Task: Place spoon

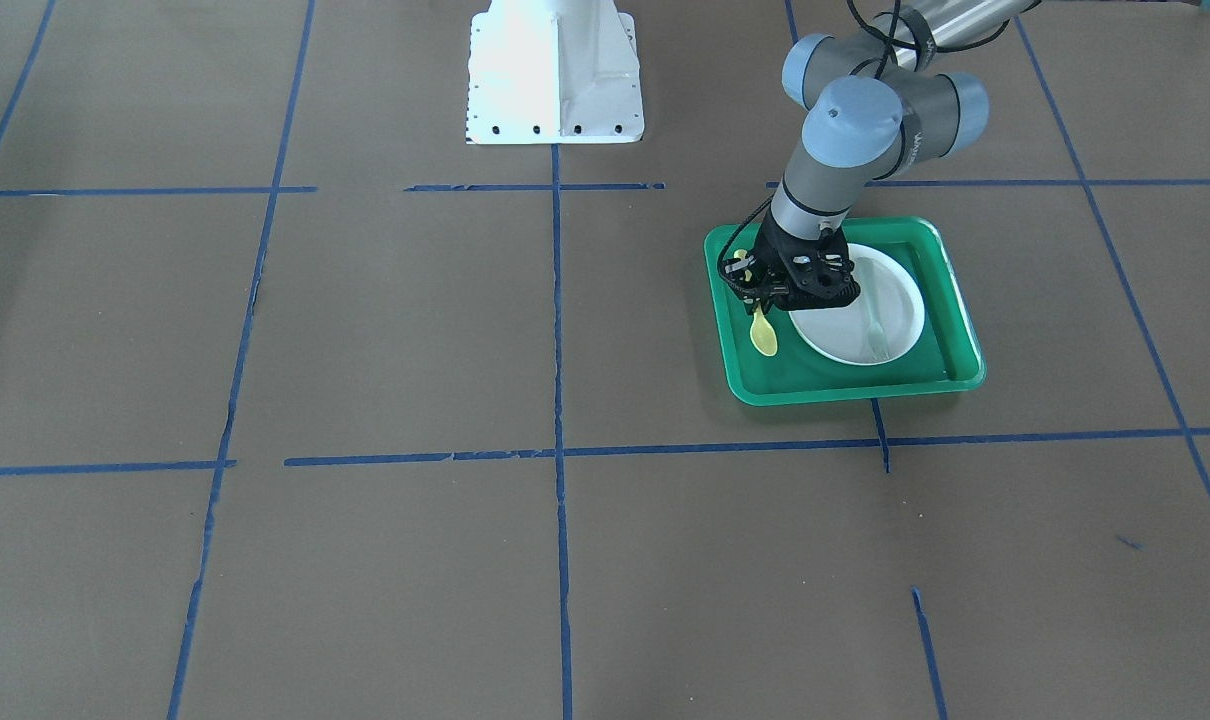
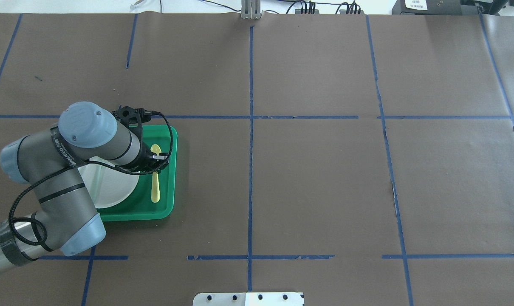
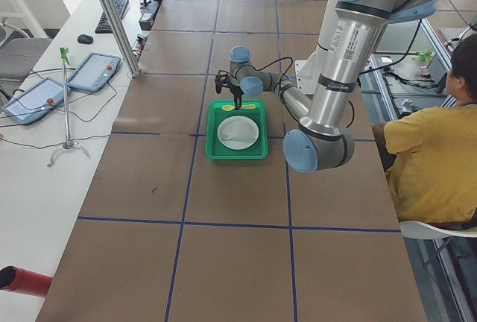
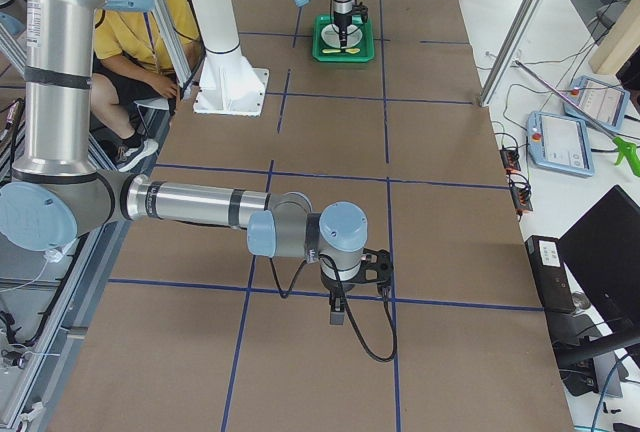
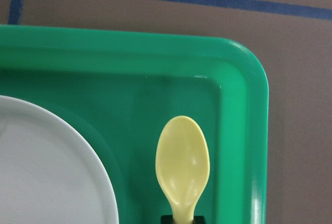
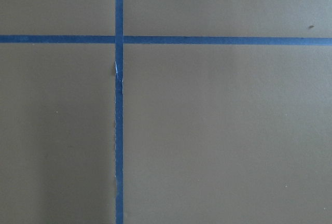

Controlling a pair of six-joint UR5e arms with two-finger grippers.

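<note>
The small yellow spoon (image 1: 763, 338) is over the floor of the green tray (image 1: 855, 390), beside the white plate (image 1: 890, 295), with its bowl toward the tray's far corner. My left gripper (image 1: 762, 303) points down over the tray and is opening around the spoon's handle just behind the bowl. From overhead the spoon (image 2: 155, 191) runs straight along the tray's right side (image 2: 172, 170), under the left gripper (image 2: 157, 163). The left wrist view shows the spoon's bowl (image 5: 182, 164) close to the tray floor (image 5: 155, 94). I cannot tell whether it touches. My right gripper (image 4: 338, 314) hangs over bare table far away; I cannot tell its state.
A pale translucent fork (image 1: 875, 335) lies on the plate. The white robot base (image 1: 553, 70) stands midway along the table's edge. Brown paper with blue tape lines (image 2: 250, 170) covers the table. A person in yellow (image 3: 432, 158) sits beside the table.
</note>
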